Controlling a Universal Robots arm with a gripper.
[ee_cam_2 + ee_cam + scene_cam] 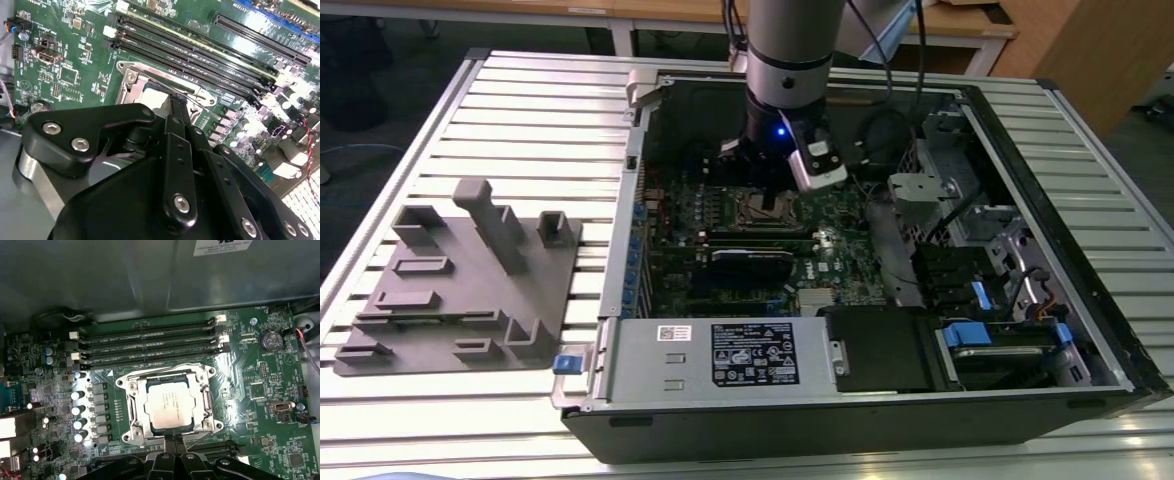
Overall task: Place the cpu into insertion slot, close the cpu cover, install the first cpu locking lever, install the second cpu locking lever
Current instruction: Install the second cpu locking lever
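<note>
One arm reaches down into the open computer case on the slatted bench, its jaws poised just at the edge of the insertion slot. The cpu lies seated in that slot, with the cpu cover apparently lowered around it. The jaws look drawn together, holding nothing, though the tips are partly hidden.

My end effector is matt black plastic or coated metal, studded with shiny steel screws. The cpu shows a brushed, silvery-tan metal top, framed by the cpu cover of bright, glossy bare metal. The circuit board is glossy green laminate. The tabletop is ribbed, satin aluminium.
</note>
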